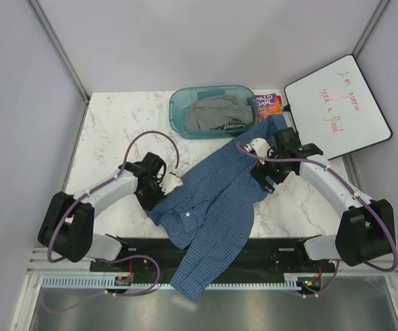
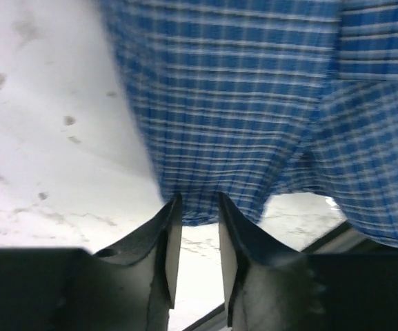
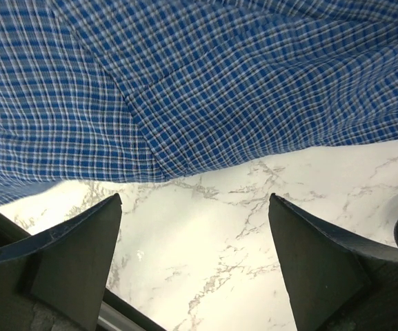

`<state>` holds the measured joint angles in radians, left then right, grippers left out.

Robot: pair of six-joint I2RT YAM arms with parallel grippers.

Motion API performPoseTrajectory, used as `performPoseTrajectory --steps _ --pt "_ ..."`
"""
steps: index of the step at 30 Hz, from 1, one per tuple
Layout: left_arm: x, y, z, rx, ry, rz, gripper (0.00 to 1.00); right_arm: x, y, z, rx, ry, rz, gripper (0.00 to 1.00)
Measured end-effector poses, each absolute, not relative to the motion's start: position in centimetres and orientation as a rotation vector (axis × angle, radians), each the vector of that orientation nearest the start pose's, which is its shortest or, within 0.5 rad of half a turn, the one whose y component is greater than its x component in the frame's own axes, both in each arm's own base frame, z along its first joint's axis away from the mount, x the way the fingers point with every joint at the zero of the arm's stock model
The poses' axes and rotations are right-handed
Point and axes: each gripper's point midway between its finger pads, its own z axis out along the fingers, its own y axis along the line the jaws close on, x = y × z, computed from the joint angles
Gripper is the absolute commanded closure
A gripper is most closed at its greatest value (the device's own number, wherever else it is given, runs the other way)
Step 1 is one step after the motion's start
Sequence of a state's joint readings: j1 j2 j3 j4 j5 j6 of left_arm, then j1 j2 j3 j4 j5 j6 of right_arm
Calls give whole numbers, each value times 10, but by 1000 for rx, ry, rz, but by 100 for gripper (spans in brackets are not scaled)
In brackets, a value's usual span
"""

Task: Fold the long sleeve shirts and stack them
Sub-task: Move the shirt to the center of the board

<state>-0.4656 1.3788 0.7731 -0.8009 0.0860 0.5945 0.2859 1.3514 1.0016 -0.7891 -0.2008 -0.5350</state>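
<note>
Laying-out step: blue checked shirt [image 1: 216,200] sprawls diagonally across marble table [image 1: 109,131], unfolded, its lower end hanging over the near edge.

Left gripper [image 2: 199,200] is narrowed at the left hem with cloth at its tips; a true pinch, cannot tell. Right gripper [image 3: 195,203] is spread wide, empty, over bare marble beside the right hem. Next, likely: secure both edges and draw the shirt flat.

- The left arm [image 1: 105,187] is reaching forward and inward from its base, its elbow bending outward.
- The left pincer [image 2: 195,200] is pointing downward, its fingers [image 2: 158,241] standing close together with only a narrow gap between them.
- The right arm [image 1: 333,183] is stretching forward and inward.
- The right pincer [image 3: 195,200] is holding its fingers wide apart.
</note>
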Motion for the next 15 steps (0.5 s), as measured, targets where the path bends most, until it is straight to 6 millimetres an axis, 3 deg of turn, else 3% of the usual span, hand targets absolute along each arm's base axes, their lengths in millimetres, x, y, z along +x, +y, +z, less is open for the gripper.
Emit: performPoseTrajectory --steps 1,4,9,12,13,15 --pt "197 -83 28 1500 2566 -89 82 268 92 97 -1152 2445 192 7" --pt "217 -59 23 1394 2628 -42 95 263 89 88 -1212 2466 189 8" --pt "285 -17 33 1119 2689 39 94 260 87 82 -1260 2478 192 9" --pt "332 -2 56 988 2633 65 60 262 90 81 -1275 2482 210 9" --pt "341 -3 65 968 2601 41 36 263 91 82 -1282 2480 222 9" --pt "347 -18 86 970 2537 -63 25 268 96 86 -1290 2465 247 10"
